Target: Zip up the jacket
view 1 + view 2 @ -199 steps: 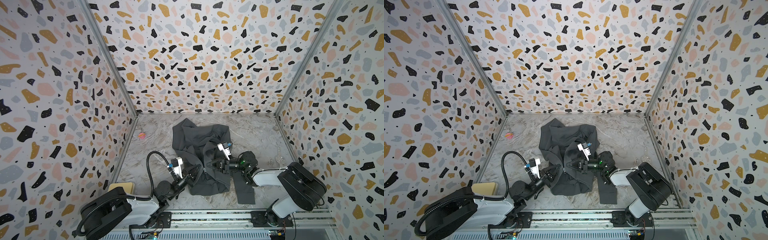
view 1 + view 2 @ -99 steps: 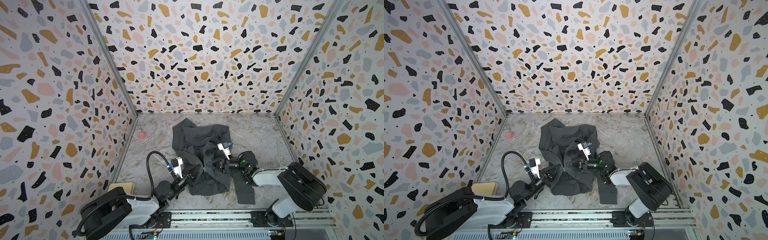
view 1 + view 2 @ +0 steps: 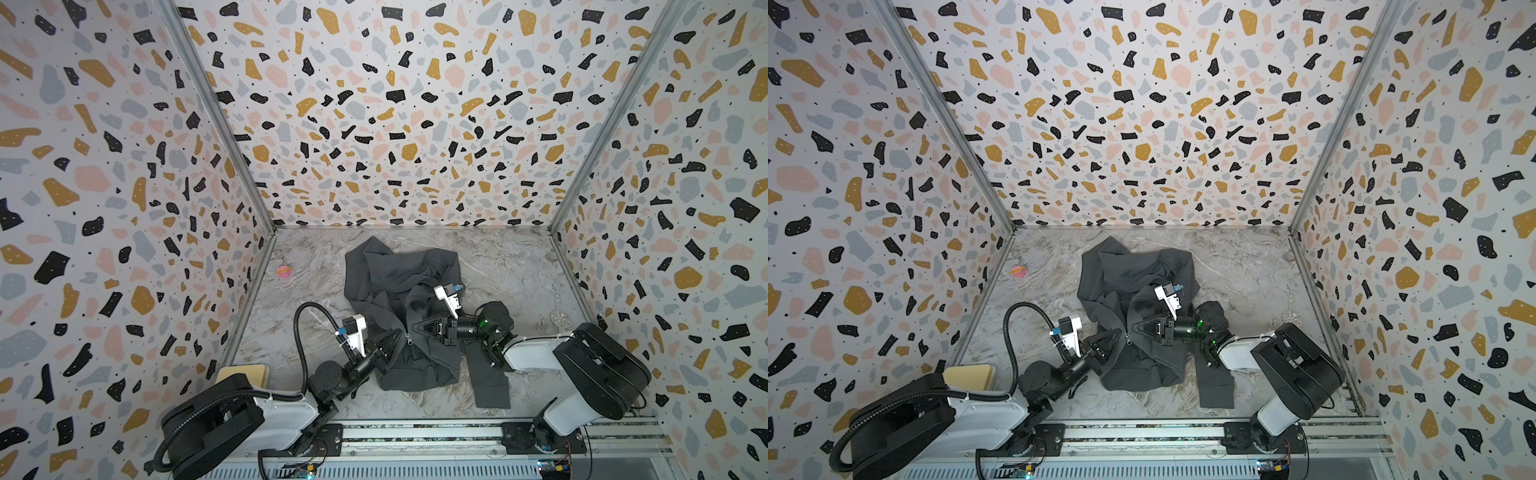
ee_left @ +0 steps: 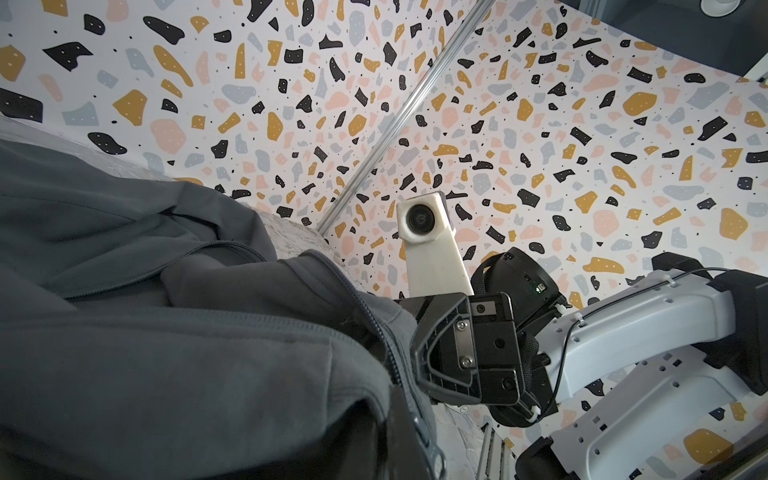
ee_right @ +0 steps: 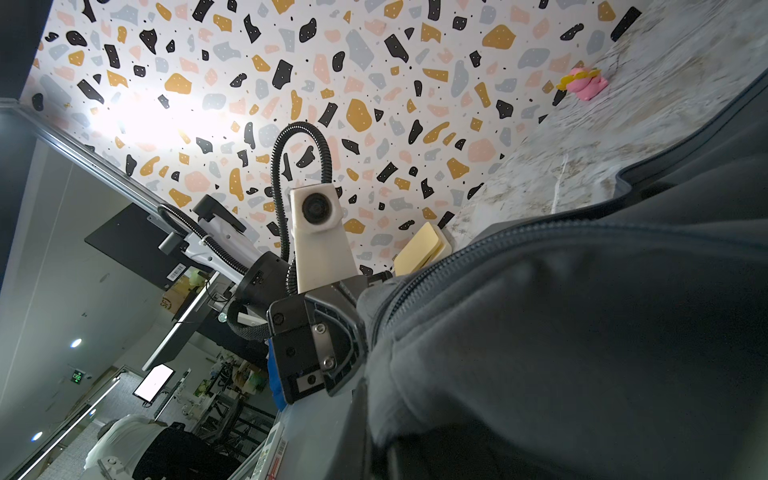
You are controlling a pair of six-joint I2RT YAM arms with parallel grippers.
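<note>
Both top views show the jacket (image 3: 395, 282) crumpled on the tabletop (image 3: 498, 266). We see the left tool (image 3: 397, 337) and the right tool (image 3: 413, 332) clenched on its front edges, almost tip to tip; the zipper (image 4: 384, 345) between them runs toward the back wall (image 3: 415, 124).

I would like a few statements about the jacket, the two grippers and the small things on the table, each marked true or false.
1. The jacket lies crumpled on the table, not spread flat. True.
2. The left gripper and the right gripper both have their jaws shut on the jacket's fabric, close to the zipper. True.
3. The pink toy lies on top of the jacket. False: it lies apart from it, on the bare table near the left wall.
4. The beige block sits by the right wall. False: it sits in the near left corner.
</note>
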